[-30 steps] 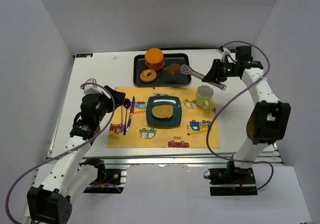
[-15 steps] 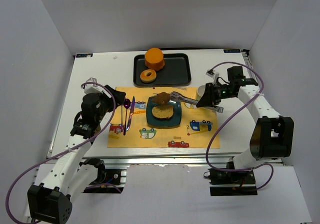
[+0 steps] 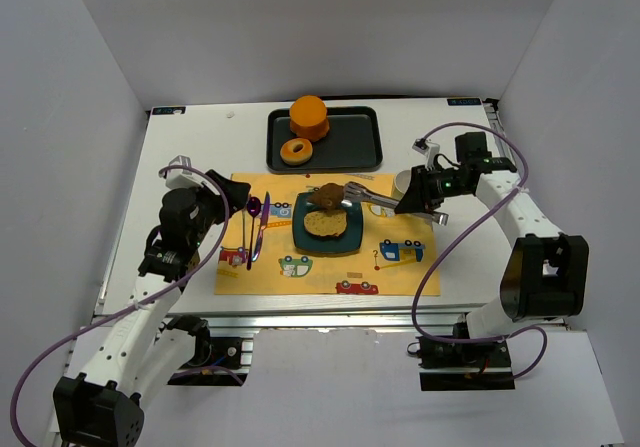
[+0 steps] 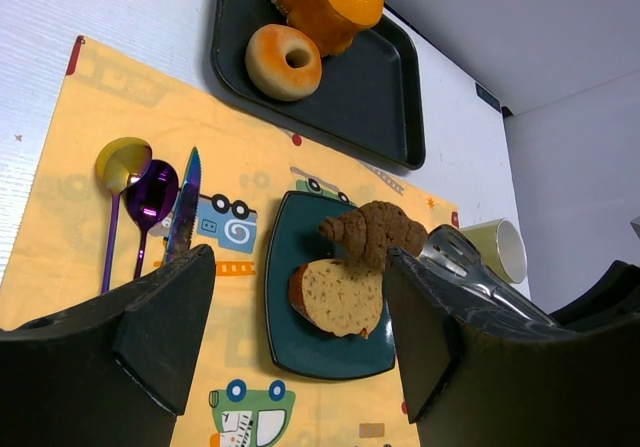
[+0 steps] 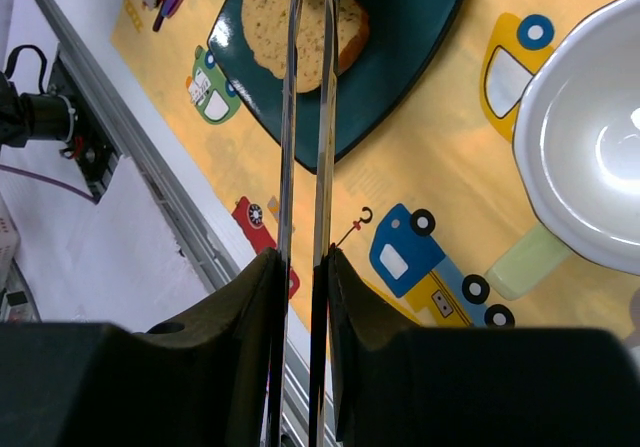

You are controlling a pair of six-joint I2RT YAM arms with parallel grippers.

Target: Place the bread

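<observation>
The bread (image 3: 322,226), a speckled tan slice with a brown crust, lies flat on the dark teal plate (image 3: 346,240) in the middle of the placemat. It shows in the left wrist view (image 4: 340,297) and in the right wrist view (image 5: 268,29). My right gripper (image 3: 418,200) (image 5: 305,267) is shut on metal tongs (image 3: 375,199) (image 5: 305,117). The tongs pinch a brown croissant (image 3: 325,196) (image 4: 375,232) just over the plate's far edge, above the slice. My left gripper (image 3: 215,200) (image 4: 298,312) hangs open at the mat's left end, holding nothing.
A yellow placemat (image 3: 330,272) with car prints carries two spoons and a knife (image 3: 255,222) left of the plate. A pale green mug (image 3: 406,182) (image 5: 590,137) stands right of it. The black tray (image 3: 350,142) behind holds an orange cup (image 3: 309,115) and a doughnut (image 3: 296,151).
The right arm carried the tongs and croissant from the tray down to over the plate; in the last half second it has barely moved. The left arm stayed still.
</observation>
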